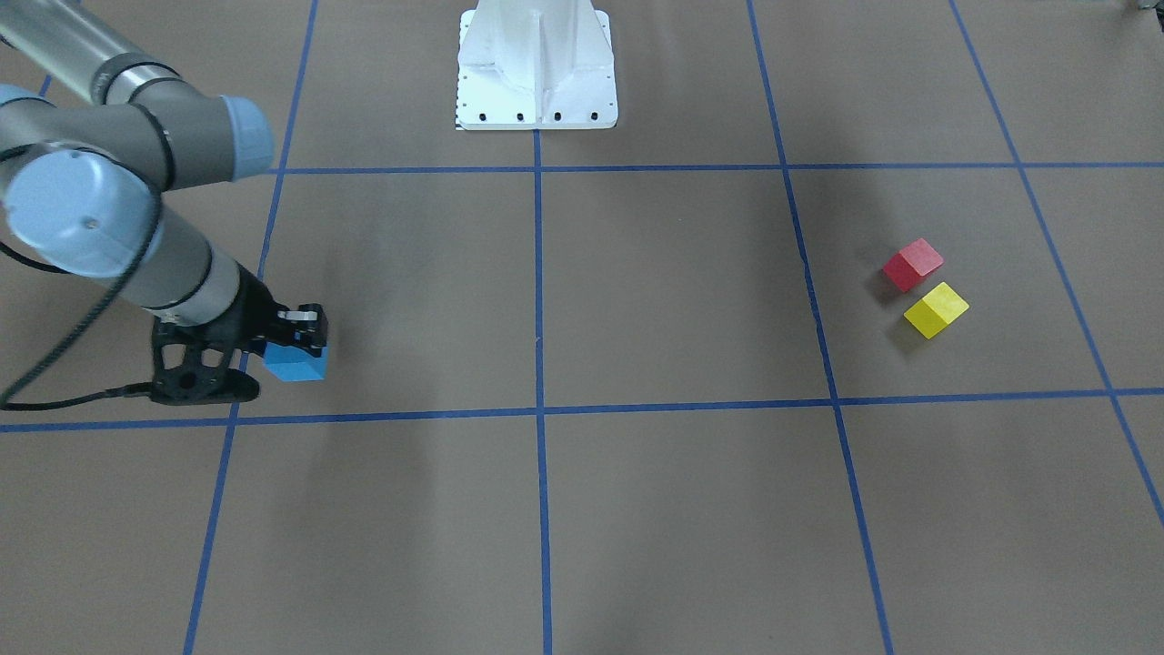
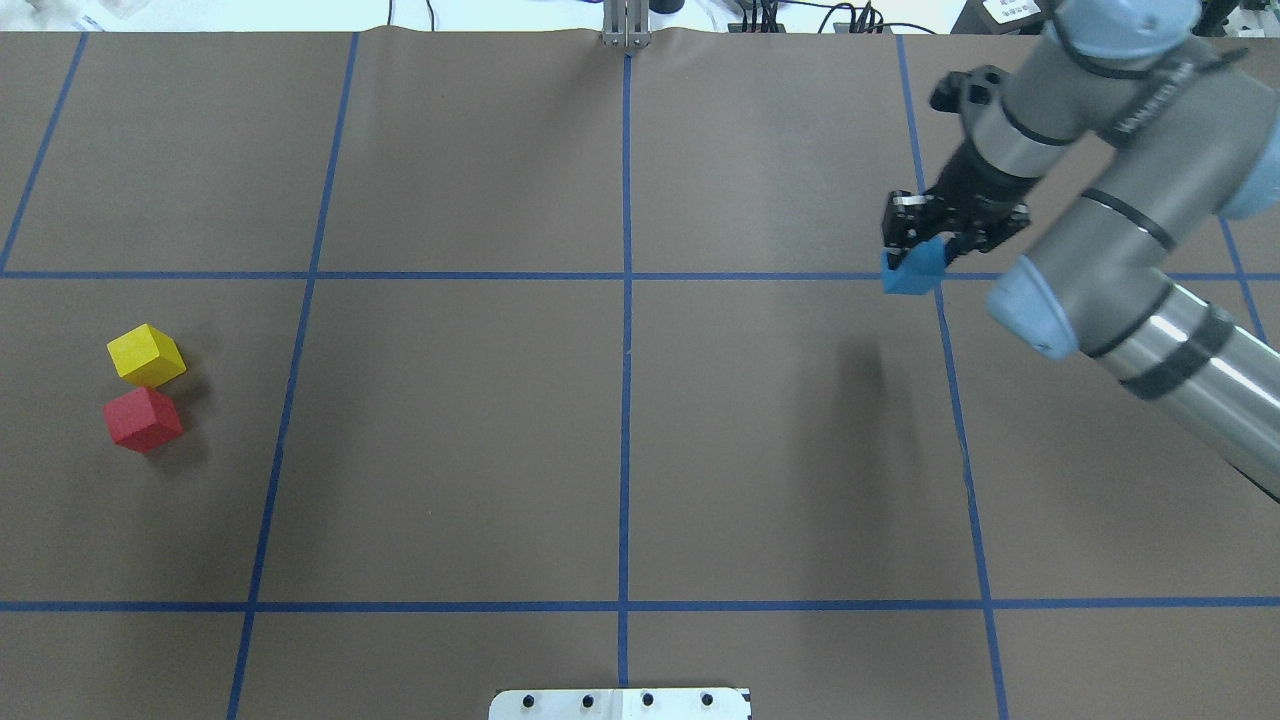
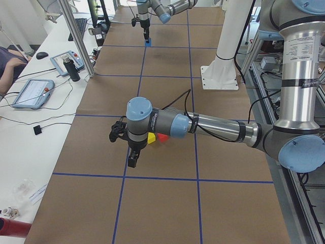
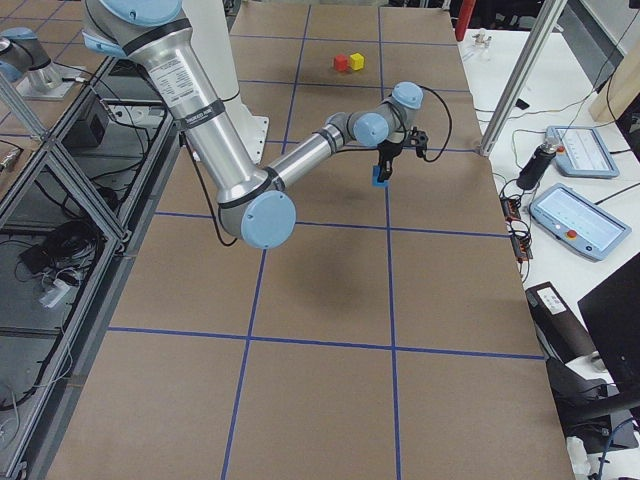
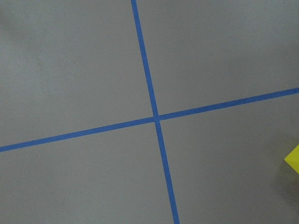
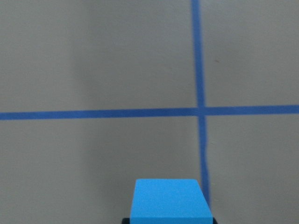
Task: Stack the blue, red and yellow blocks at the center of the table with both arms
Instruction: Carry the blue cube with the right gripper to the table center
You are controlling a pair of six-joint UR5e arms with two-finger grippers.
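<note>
My right gripper is shut on the blue block and holds it above the table, at the robot's right side; it shows in the overhead view too, with the block under the fingers. The block fills the bottom of the right wrist view. The red block and the yellow block sit side by side on the table at the robot's far left. My left gripper hangs over them, seen only in the exterior left view; I cannot tell whether it is open. A yellow corner shows in the left wrist view.
The table is brown paper with a grid of blue tape lines. The robot's white base plate sits at the near edge. Tablets and cables lie on the side bench beyond the far edge.
</note>
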